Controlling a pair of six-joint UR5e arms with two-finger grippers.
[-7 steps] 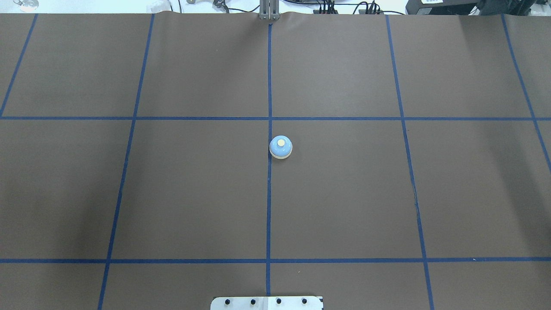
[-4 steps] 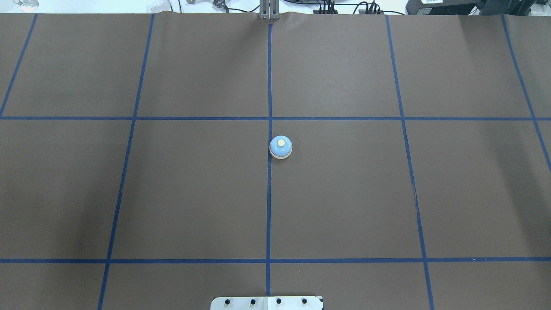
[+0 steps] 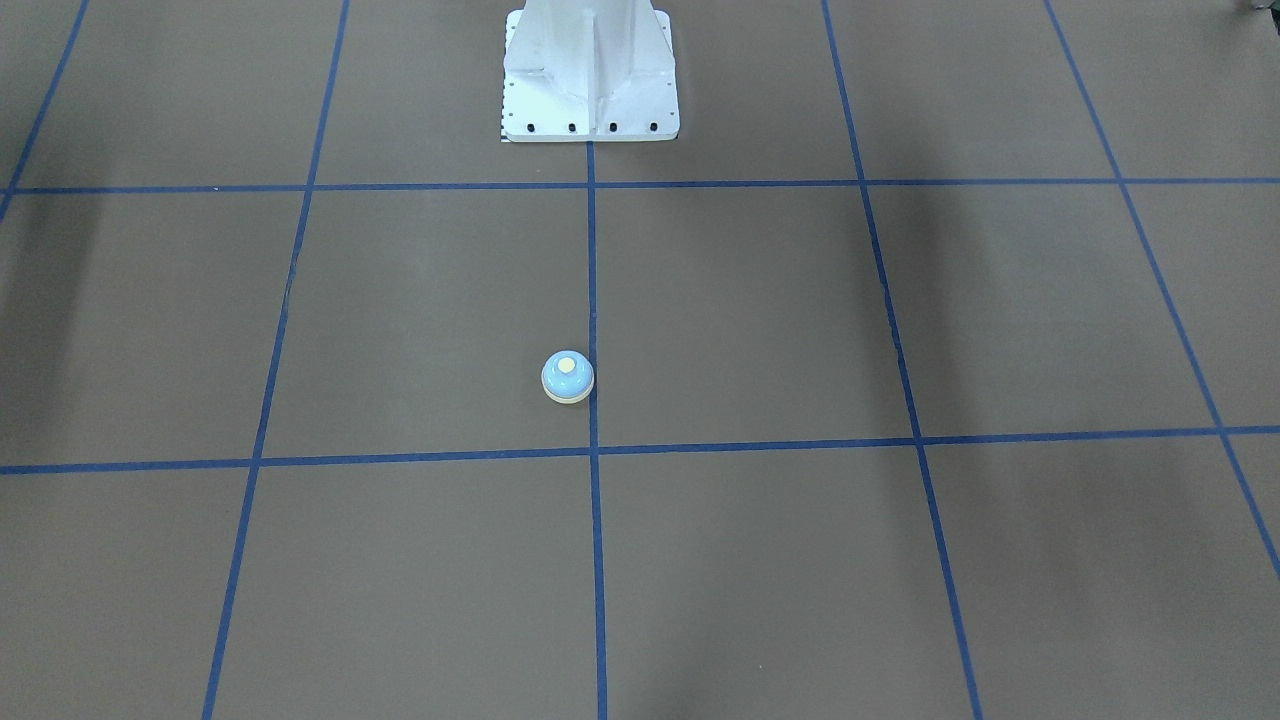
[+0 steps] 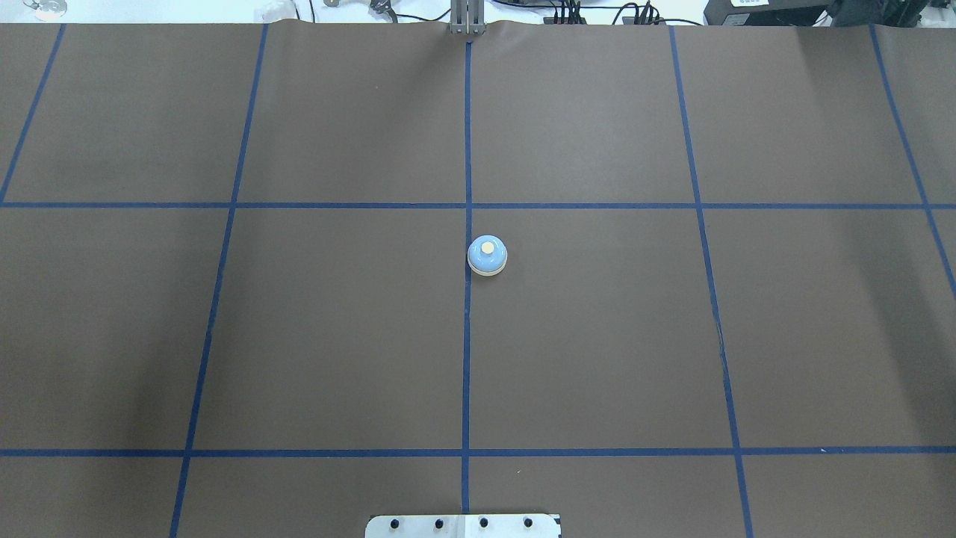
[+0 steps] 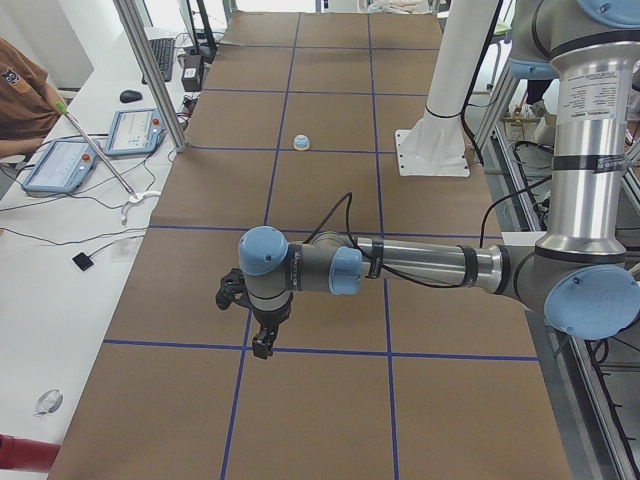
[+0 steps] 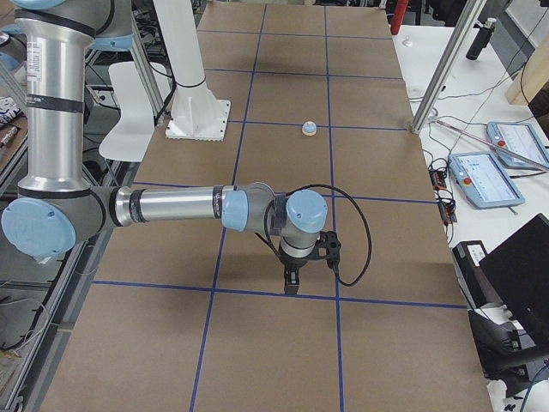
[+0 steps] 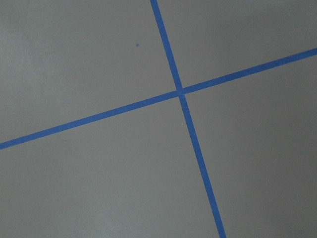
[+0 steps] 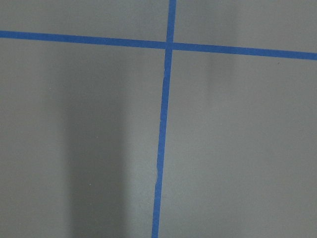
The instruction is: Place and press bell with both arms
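The light-blue bell (image 4: 487, 256) with its cream button stands upright on the brown mat, just right of the centre tape line; it also shows in the front view (image 3: 567, 377) and both side views (image 5: 301, 142) (image 6: 310, 129). Nothing touches it. My left gripper (image 5: 262, 345) hangs high over the mat, far from the bell toward the left end of the table. My right gripper (image 6: 292, 281) hangs high over the mat toward the right end. Both show only in the side views, so I cannot tell whether they are open or shut. The wrist views show only mat and tape.
The white pedestal (image 3: 590, 80) stands at the robot's side of the table. Blue tape lines (image 4: 467, 336) grid the brown mat. Tablets (image 5: 60, 165) (image 6: 485, 180) and cables lie on the white side benches, with metal frame posts (image 5: 150, 60) at the table edge.
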